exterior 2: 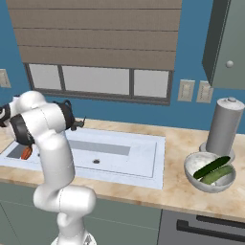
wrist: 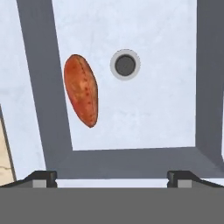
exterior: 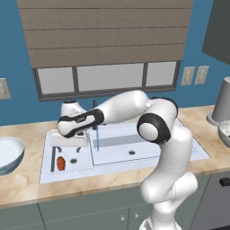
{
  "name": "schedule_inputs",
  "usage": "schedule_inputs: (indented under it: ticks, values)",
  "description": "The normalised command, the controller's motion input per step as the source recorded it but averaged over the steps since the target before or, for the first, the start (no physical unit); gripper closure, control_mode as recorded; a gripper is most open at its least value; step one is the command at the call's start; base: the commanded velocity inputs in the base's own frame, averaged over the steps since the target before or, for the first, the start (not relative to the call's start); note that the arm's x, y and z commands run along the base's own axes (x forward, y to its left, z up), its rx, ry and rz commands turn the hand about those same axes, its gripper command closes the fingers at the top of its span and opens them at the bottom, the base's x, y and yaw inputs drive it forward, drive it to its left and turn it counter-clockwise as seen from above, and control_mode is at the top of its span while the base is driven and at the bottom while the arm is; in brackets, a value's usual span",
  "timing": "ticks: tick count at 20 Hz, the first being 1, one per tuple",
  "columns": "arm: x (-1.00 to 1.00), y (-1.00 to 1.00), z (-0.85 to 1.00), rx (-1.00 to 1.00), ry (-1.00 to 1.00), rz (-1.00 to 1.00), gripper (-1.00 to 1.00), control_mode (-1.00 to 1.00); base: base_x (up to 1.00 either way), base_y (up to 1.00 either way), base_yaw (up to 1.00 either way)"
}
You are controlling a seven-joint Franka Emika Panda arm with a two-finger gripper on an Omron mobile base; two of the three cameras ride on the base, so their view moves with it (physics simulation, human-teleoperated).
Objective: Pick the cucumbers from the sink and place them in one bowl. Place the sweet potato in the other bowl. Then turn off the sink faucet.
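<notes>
The orange-red sweet potato (wrist: pixel 81 89) lies on the floor of the sink's small basin, beside the dark drain; it also shows as sweet potato (exterior: pixel 60 163). My gripper (wrist: pixel 112 177) hangs open above that basin with nothing between its fingers, the sweet potato above and to the left of centre in the hand view. Seen from the left base, the gripper (exterior: pixel 67 149) is just above the basin. Two cucumbers (exterior 2: pixel 213 170) rest in the grey-white bowl (exterior 2: pixel 191 165) on the right counter. The wide white bowl (exterior: pixel 9 155) sits left of the sink (exterior: pixel 134 139). Water runs from the dark faucet (exterior: pixel 94 104).
A tall grey cylinder (exterior 2: pixel 225 127) stands right behind the bowl with the cucumbers. My arm stretches across the wide basin, in front of the faucet. A window with a blind is on the wall behind the sink.
</notes>
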Motion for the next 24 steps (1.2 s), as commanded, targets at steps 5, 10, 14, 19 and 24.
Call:
schedule_inputs:
  ticks: [5,10,14,19,24]
  values:
    - [0.00,0.00,-0.10,0.00,-0.08,0.00,-1.00,-1.00,0.00,0.00,0.00]
    - [0.00,0.00,-0.23,0.00,-0.10,0.00,-1.00,-1.00,0.00,0.00,0.00]
    - [0.00,-0.08,-0.29,0.06,-0.06,0.00,-1.00,-1.00,0.00,0.00,0.00]
    - [0.04,-0.15,-0.27,0.17,-0.01,0.00,-1.00,-1.00,0.00,0.00,0.00]
    - [0.09,-0.12,-0.28,0.21,-0.01,0.00,-1.00,-1.00,0.00,0.00,0.00]
